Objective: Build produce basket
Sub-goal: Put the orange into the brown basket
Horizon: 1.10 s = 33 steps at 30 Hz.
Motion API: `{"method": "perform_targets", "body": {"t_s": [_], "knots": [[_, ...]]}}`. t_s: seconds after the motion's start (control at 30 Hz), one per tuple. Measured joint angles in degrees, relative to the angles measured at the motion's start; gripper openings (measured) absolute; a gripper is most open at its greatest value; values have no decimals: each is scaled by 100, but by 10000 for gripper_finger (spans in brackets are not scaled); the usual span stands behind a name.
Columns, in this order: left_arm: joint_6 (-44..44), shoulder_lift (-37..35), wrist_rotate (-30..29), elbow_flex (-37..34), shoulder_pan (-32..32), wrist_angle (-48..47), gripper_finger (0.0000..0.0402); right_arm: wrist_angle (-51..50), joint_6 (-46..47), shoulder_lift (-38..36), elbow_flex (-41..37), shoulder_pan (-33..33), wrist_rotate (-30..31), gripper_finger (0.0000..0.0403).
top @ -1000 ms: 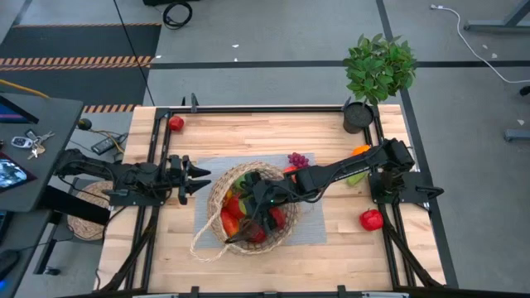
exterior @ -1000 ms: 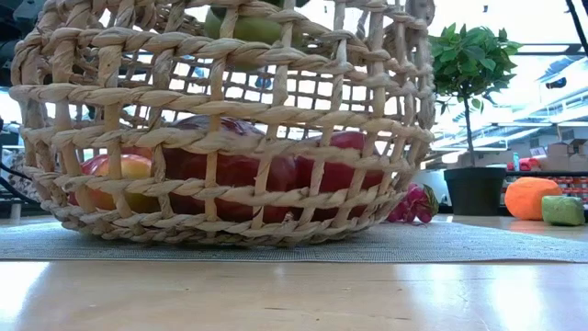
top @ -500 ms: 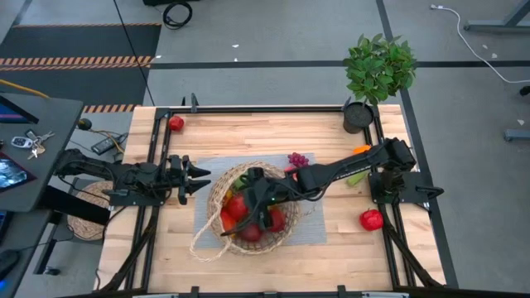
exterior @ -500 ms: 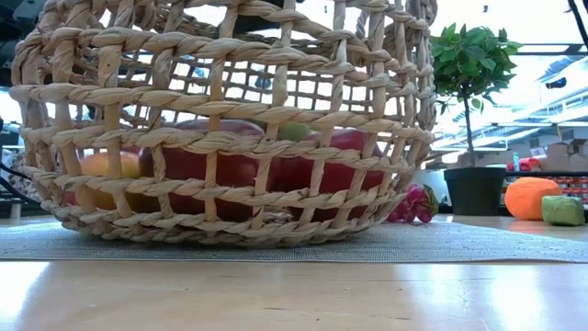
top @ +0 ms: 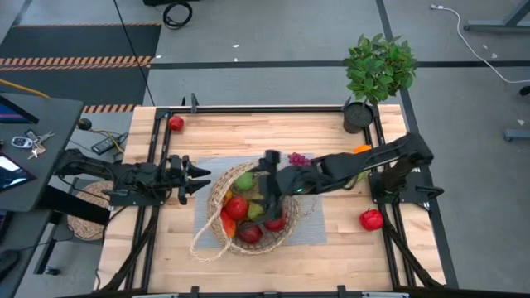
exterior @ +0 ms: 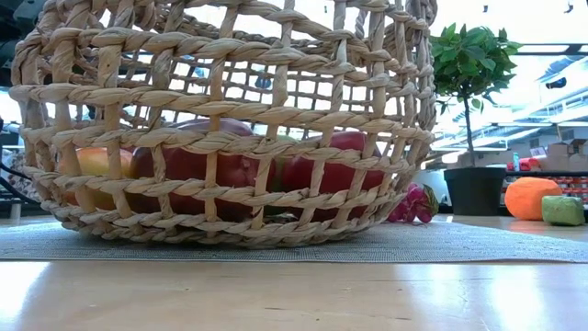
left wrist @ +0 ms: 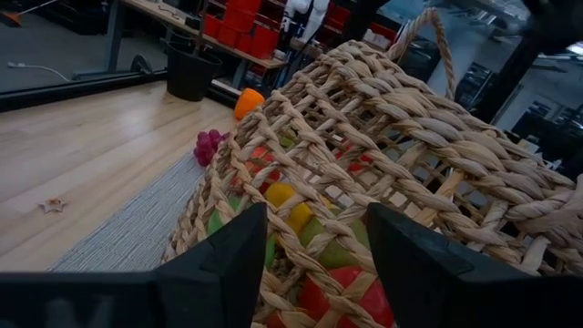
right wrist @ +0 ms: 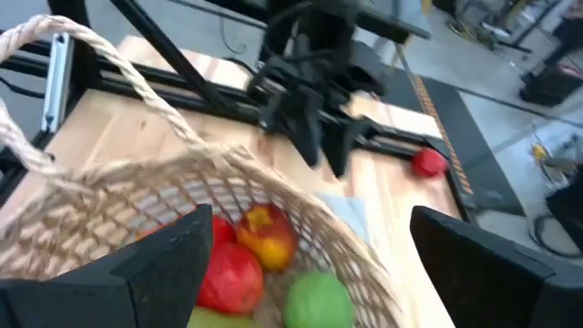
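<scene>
Two dark jointed arms (top: 364,165); black, blocky, flat-faced jaws.

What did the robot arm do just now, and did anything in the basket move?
The right gripper opened, dropped a green fruit into the basket, then lifted back toward the far rim. The left gripper stayed part open beside the basket; the fruit outside didn't move.

Overhead camera looking straight down on the whole counter (top: 273,257), low camera at counter height, hard against the basket (exterior: 230,119) at its 6 o'clock, each wrist camera close on that basket's rim, all four views sharing the basket.
</scene>
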Motion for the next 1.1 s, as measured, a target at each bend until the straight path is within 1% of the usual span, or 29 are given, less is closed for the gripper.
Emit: {"method": "perform_targets", "body": {"t_s": [0.1,0.23,0.43,0.6,0.93,1.0,1.1], "knots": [[-3,0,2,0,-1,2,193,-498,172,-353,0,13,233,374],[-1,0,2,0,-1,-1,195,-1296,689,-870,0,7,290,373],[-1,0,2,0,0,2,195,-2972,2074,-1382,0,55,586,373],[-1,-2,0,0,-1,3,194,-4068,3181,-1583,0,350,682,373],[0,0,2,0,-1,4,196,-5105,4834,-1772,-17,1243,991,373],[-1,0,2,0,0,4,194,-5219,5187,-1779,-166,1421,1068,373],[-1,0,0,0,-1,4,193,-5209,5602,-1805,-597,1644,1055,373]]}}
